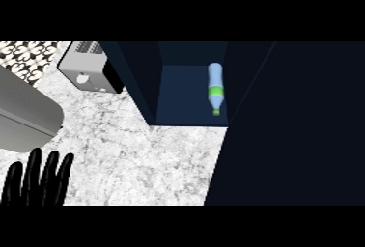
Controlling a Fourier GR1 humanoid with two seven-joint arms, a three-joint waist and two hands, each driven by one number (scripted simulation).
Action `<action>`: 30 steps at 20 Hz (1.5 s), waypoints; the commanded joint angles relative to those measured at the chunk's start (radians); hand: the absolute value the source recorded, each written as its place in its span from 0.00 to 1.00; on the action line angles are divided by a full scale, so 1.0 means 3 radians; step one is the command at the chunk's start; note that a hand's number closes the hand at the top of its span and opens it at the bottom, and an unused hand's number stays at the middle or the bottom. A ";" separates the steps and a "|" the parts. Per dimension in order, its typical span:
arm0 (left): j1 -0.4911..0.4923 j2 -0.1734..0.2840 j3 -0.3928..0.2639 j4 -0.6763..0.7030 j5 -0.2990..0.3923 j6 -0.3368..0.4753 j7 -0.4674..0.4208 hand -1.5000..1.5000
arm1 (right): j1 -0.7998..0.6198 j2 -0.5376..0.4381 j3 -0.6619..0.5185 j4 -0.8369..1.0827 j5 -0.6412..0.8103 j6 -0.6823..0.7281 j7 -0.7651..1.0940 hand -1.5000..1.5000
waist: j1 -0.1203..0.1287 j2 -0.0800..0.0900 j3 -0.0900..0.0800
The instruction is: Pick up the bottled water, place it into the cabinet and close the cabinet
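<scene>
The bottled water (215, 88), pale blue with a green label band and green cap, lies on its side inside the dark blue cabinet (189, 103), cap pointing toward me. The cabinet door (292, 135) stands open, a large dark panel filling the right side of the view. My left hand (37, 181) rests open at the lower left, fingers straight and pointing up, far from the bottle. My right hand does not show anywhere.
A grey toaster-like appliance (89, 67) stands at the back left beside the cabinet. A large grey rounded object (21, 116) occupies the left edge. Marble counter (143, 159) stretches between my left hand and the cabinet.
</scene>
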 commanded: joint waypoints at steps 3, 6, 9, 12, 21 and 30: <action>0.0621 0.0302 0.0487 -0.0383 0.0420 -0.0392 -0.0242 0.00 | 0.0008 0.0007 0.0650 -0.0299 0.0309 0.0062 0.0266 1.00 | 0.0023 -0.0021 -0.0004; 0.0856 0.0319 0.0501 -0.0364 0.0527 -0.0608 -0.0382 0.00 | -0.0250 0.0188 0.0714 -0.0200 0.0347 -0.0016 0.0454 1.00 | 0.0053 -0.0009 -0.0004; 0.0857 0.0435 0.0777 -0.0326 0.0778 -0.0752 -0.0315 0.00 | -0.0320 0.0305 0.0886 -0.0142 0.0429 -0.0041 0.0558 1.00 | 0.0064 -0.0003 -0.0008; 0.1016 0.0432 0.0852 -0.0415 0.0816 -0.0812 -0.0379 0.00 | -0.0337 0.0417 0.0929 -0.0098 0.0379 -0.0068 0.0635 1.00 | 0.0112 -0.0011 -0.0009; 0.1265 0.0552 0.1200 -0.0235 0.1117 -0.1342 -0.0539 0.00 | -0.1173 0.0799 0.0584 0.0275 -0.0062 -0.0393 0.1180 1.00 | 0.0173 0.0017 -0.0008; 0.1779 0.0670 0.1879 -0.0301 0.1670 -0.1907 -0.0598 0.00 | -0.2702 0.0816 0.0311 0.1044 -0.0683 -0.1411 0.1555 1.00 | 0.0127 0.0011 0.0001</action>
